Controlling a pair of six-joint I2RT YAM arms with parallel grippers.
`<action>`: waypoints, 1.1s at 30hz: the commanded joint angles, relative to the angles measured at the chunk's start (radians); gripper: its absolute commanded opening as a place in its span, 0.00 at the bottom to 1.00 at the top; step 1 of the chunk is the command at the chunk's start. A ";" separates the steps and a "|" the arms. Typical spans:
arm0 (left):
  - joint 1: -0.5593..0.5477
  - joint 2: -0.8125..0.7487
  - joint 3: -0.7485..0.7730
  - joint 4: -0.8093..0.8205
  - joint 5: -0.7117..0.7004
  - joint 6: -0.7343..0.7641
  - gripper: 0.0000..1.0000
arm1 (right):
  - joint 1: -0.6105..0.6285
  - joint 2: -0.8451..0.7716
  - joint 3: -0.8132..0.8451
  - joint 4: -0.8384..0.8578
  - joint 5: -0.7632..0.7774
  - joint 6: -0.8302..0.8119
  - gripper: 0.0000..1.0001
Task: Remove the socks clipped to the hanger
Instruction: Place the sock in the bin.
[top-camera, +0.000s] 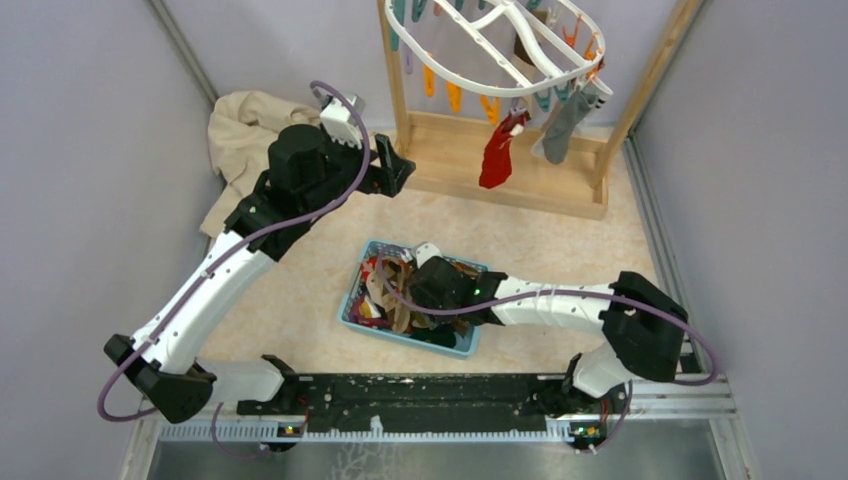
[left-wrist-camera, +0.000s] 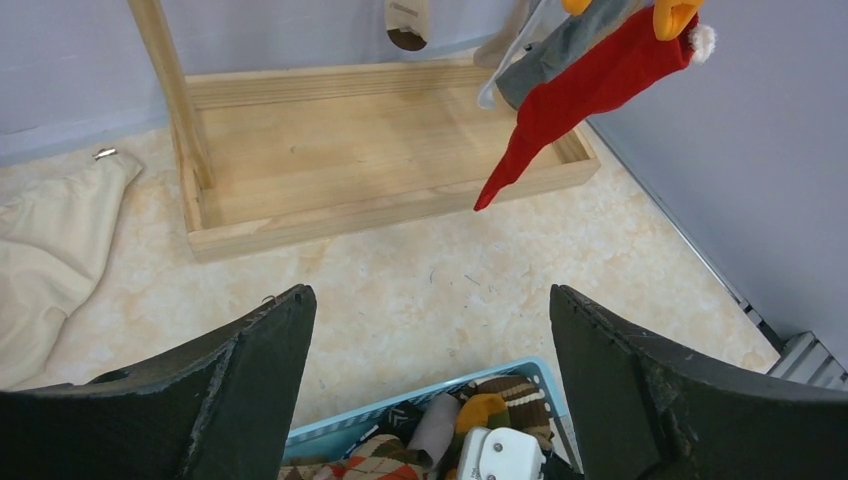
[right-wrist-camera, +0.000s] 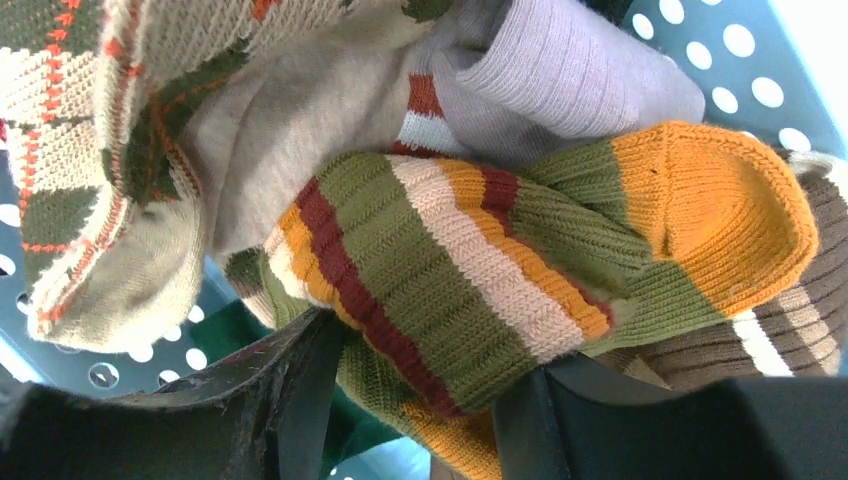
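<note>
Hanger (top-camera: 520, 90) at upper right holds red sock (top-camera: 495, 155) and grey sock (top-camera: 560, 130) clipped, so left gripper (top-camera: 392, 172) faces them wide open; right gripper (right-wrist-camera: 420, 390) in central basket (top-camera: 352, 300) straddles striped sock (right-wrist-camera: 480, 270), grip unclear.

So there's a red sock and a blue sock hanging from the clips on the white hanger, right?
Not quite. Next to the red sock hangs a grey sock, not a blue one. Both are clipped to the white hanger, just as you said. The top view shows it best.
</note>
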 joint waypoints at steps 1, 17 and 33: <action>-0.003 0.007 0.004 0.007 0.010 0.005 0.93 | 0.008 0.011 0.028 0.052 0.023 0.020 0.54; -0.004 0.071 0.032 0.057 0.090 -0.015 0.93 | -0.235 -0.336 0.234 -0.130 0.151 -0.019 0.71; -0.005 0.067 -0.010 0.069 0.103 -0.032 0.93 | -0.486 -0.497 0.110 -0.018 0.253 -0.013 0.75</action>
